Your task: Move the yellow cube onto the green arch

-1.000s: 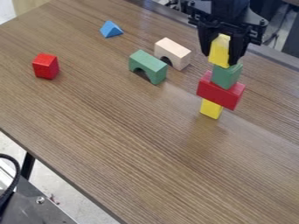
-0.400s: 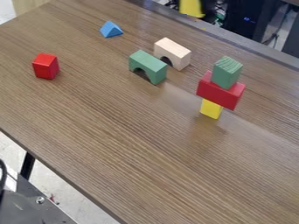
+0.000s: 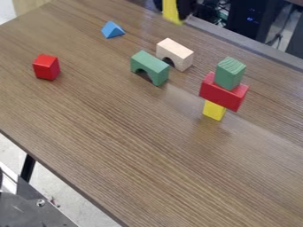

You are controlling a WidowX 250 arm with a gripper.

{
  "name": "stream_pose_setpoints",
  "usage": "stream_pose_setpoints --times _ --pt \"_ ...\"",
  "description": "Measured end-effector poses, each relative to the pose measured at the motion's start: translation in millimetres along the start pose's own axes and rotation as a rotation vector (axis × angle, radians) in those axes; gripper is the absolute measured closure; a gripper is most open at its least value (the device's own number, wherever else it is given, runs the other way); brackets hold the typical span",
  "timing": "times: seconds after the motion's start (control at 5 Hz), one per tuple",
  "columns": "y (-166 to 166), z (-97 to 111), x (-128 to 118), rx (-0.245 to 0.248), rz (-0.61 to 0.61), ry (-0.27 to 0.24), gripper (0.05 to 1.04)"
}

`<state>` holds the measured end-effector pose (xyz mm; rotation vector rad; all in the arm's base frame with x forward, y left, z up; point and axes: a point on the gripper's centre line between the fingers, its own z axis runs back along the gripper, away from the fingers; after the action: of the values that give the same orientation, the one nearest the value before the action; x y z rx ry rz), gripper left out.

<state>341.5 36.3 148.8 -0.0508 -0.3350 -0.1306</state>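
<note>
We see the fingers (image 3: 187,8) clamped on the yellow block (image 3: 170,11), one on either side of it, at the top edge of the view. The block hangs nearly upright, its lower end leaning slightly to the right, and we take it for the task's cube. The green arch (image 3: 157,68) stands on the wooden surface (image 3: 100,115), below the block in the view and somewhat to its left. That offset is what our next move turns on: we judge that the fingers need to come toward the camera and a little left, then down.

The arch's long axis runs from upper left to lower right, its flat top facing up and its opening underneath. We would aim for the middle of that top and set the block down level, since it could tip near either end. The cream arch (image 3: 180,52) stands just beside the green one, on its upper-right side, so coming in low could knock it. We should travel high and lower only once we are over the green top.
</note>
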Motion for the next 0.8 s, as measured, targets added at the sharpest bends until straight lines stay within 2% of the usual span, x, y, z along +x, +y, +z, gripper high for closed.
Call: stream_pose_setpoints --times 0.4,0.8 --pt "25.7 -34.2 -12.8 0.033 0.017 0.035 0.506" --pt "52.3 -47.7 -20.5 0.059 0.040 0.041 0.506"
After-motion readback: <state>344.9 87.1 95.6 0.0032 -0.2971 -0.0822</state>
